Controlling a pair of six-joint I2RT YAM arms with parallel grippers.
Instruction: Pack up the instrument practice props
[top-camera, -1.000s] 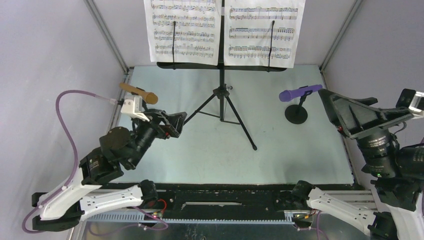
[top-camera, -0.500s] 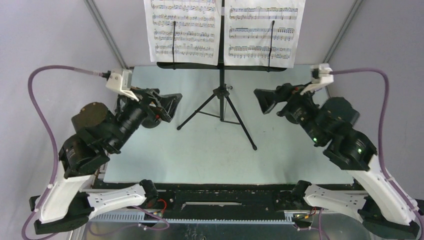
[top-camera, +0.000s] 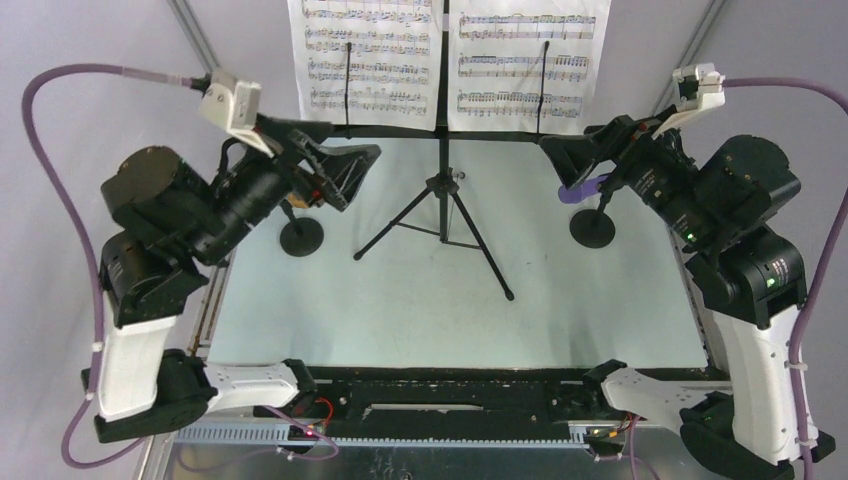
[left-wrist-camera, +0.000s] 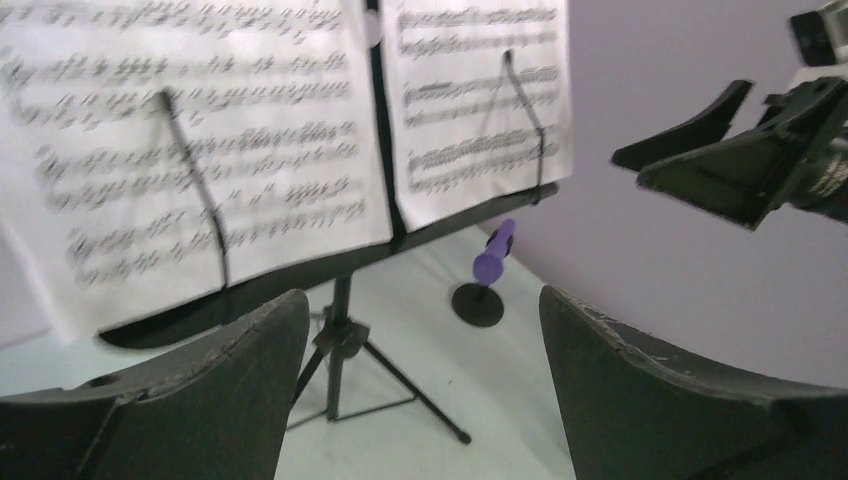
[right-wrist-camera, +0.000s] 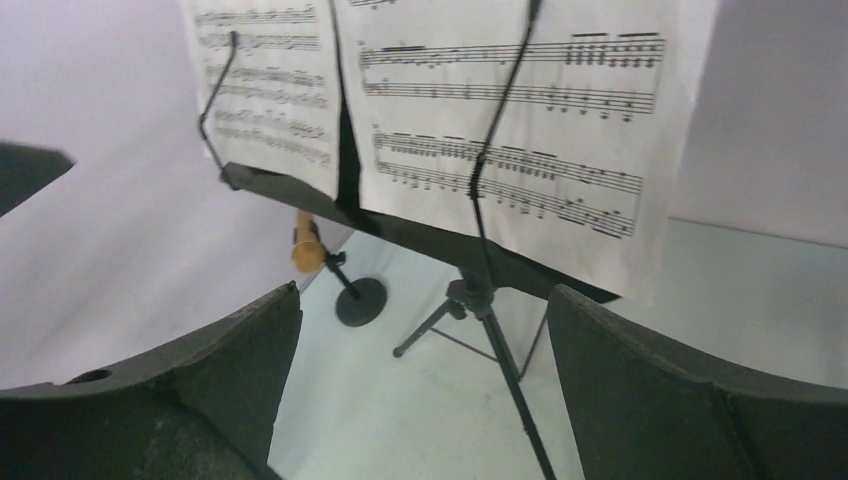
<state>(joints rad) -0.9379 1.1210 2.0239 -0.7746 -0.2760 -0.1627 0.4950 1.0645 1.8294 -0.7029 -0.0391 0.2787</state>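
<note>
The black music rack on tripod legs (top-camera: 443, 190) stands at the back centre and holds two white sheet-music pages (top-camera: 365, 60) (top-camera: 525, 60). My left gripper (top-camera: 355, 165) is open and empty, raised left of the rack, facing the pages (left-wrist-camera: 190, 150). My right gripper (top-camera: 560, 150) is open and empty, raised right of the rack. The purple microphone (top-camera: 585, 187) rests in its round-based holder (top-camera: 592, 229), partly hidden behind the right gripper; it also shows in the left wrist view (left-wrist-camera: 494, 255). The tan microphone (right-wrist-camera: 306, 245) sits in its holder (right-wrist-camera: 360, 300), whose base (top-camera: 301, 237) shows below the left gripper.
Grey walls close in the left, right and back sides of the pale mat (top-camera: 450, 310). The tripod legs (top-camera: 480, 255) spread across the mat's middle. The right gripper's fingers (left-wrist-camera: 740, 150) show in the left wrist view at the upper right.
The left arm has risen, the right arm has come down, and both have moved toward the back. The right gripper turned and moved in a little closer to the rack. The left gripper now covers the tan microphone.
</note>
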